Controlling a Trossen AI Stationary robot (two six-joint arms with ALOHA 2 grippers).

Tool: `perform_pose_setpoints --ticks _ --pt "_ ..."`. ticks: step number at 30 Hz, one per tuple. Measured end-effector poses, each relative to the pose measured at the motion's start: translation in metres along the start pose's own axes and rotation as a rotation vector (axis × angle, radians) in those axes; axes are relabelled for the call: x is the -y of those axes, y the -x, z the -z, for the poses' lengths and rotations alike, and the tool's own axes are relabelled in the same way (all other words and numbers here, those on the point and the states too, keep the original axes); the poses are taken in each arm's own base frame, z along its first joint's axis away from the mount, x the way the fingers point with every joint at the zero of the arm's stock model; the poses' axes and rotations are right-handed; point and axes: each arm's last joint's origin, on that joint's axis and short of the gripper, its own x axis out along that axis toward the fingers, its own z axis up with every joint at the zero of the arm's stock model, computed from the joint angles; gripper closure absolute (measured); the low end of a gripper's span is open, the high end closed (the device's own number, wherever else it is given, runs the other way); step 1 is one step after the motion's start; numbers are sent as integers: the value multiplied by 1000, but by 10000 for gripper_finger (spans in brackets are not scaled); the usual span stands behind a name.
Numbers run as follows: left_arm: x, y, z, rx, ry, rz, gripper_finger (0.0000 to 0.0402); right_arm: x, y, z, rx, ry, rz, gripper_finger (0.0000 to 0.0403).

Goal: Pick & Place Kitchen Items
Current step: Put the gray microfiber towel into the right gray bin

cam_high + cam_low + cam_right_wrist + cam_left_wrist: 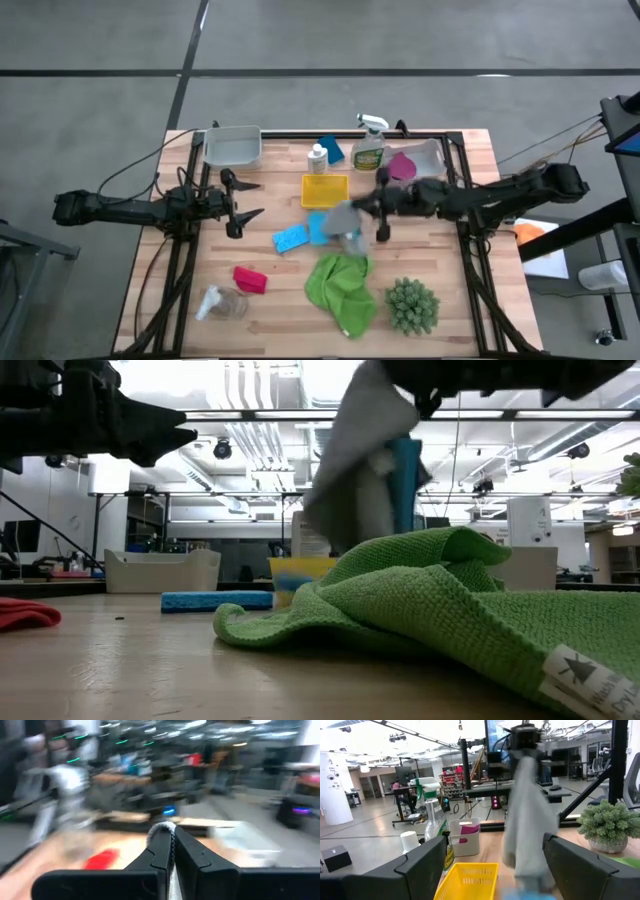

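High view: a grey cloth [344, 222] is held pinched by the right gripper [380, 232] above the green cloth [343, 287] (left gripper [247, 201] spread open, far from it).

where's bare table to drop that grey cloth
Free: the front left corner beside the red cloth and jar, and the right edge above the plant. Crowded: the middle, where the right gripper holds the grey cloth over the blue sponges, yellow tray and green cloth.
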Motion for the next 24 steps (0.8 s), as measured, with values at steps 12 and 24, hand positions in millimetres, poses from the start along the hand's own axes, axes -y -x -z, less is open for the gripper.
perform_pose_setpoints --ticks 12,24 --pt "1 0 -2 19 5 26 71 -5 -12 -13 -19 26 -66 385" --pt "1 0 -2 24 6 36 71 3 -10 -23 -29 -120 283 385"
